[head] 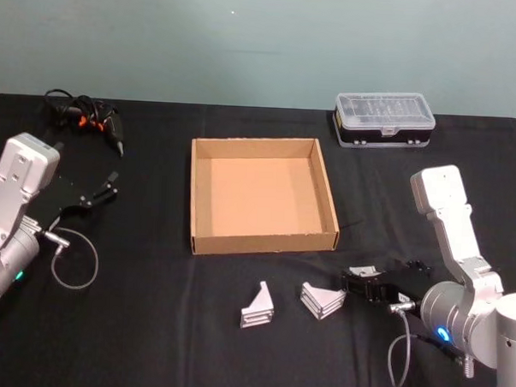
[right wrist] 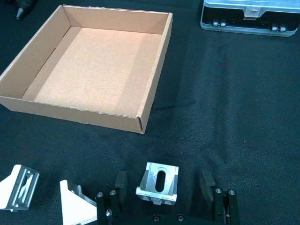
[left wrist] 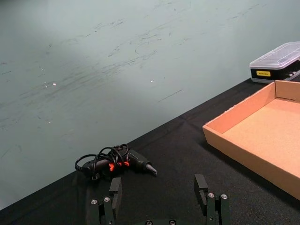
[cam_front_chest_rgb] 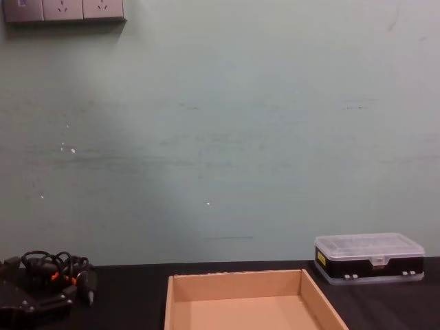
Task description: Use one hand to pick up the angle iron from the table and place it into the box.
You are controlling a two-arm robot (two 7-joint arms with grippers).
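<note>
Three silver angle irons lie on the black table [head: 149,326] in front of the tan cardboard box [head: 264,242]. One angle iron [right wrist: 158,183] rests on the cloth between the fingers of my right gripper [right wrist: 164,182], which is open, with a gap on both sides of it. From the head view that piece [head: 363,272] shows at the right gripper [head: 357,283]. The other two angle irons [head: 257,307] [head: 322,299] lie to its left. The box [right wrist: 70,112] holds nothing. My left gripper [head: 104,189] hangs open at the far left, left of the box.
A clear-lidded plastic case [head: 384,119] stands behind the box on the right. A black tool with orange marks and a coiled cable [head: 86,117] lies at the back left. A loose grey cable [head: 73,258] loops beside the left arm.
</note>
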